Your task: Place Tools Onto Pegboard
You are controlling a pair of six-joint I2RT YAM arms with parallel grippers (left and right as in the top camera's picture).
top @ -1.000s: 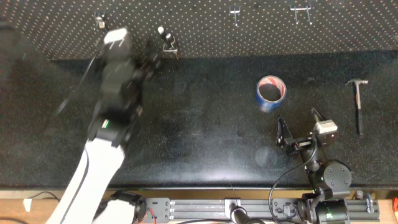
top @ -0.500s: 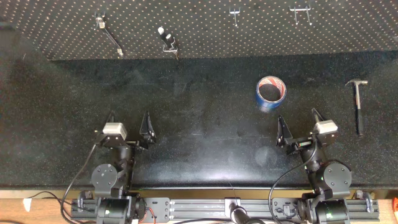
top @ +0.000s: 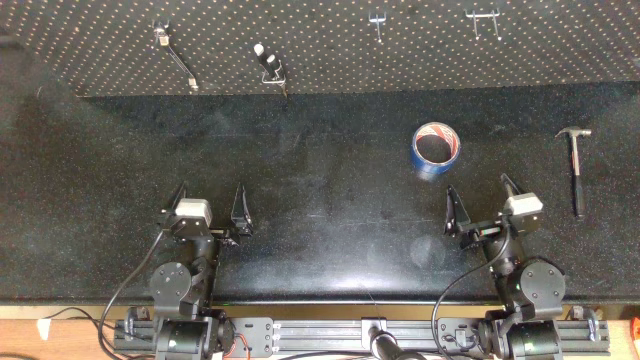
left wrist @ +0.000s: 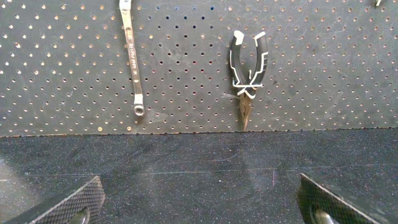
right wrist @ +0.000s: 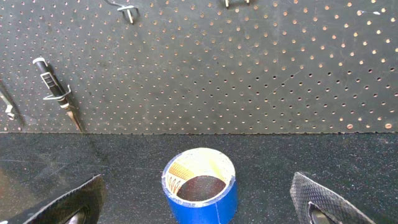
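We read the top view as a clock dial centred on the black work surface [top: 330, 240], with 12 o'clock toward the pegboard [top: 320, 50]. Two tools hang on the board: a wrench [top: 176, 58] between 10 and 11 o'clock and, near it on its 3 o'clock side, a pair of pliers [top: 270, 68] at about 11 o'clock. In the left wrist view we see the wrench [left wrist: 132, 59] hanging with its ring end lowest. The pliers [left wrist: 247, 71] straddle a hook by their black-and-white handles, and their nose points down to just above the board's lower edge. One bare hook [top: 377, 20] sits just past 12 o'clock and a second hook [top: 484, 20] between 1 and 2 o'clock. The remaining tools lie on the surface, apart from the board. A blue tape roll [top: 436, 148] stands on its flat side between 2 and 3 o'clock. A hammer [top: 575, 170] lies at 3 o'clock, head toward the board and handle running toward 6 o'clock. The left gripper [top: 209, 200] rests near 9 o'clock with its fingers spread wide and nothing between them. The right gripper [top: 480, 195] rests just past 3 o'clock — equally wide open and holding nothing. The tape roll [right wrist: 200, 186] lies at this gripper's 11 o'clock, untouched, and the hammer between its 2 and 3 o'clock.
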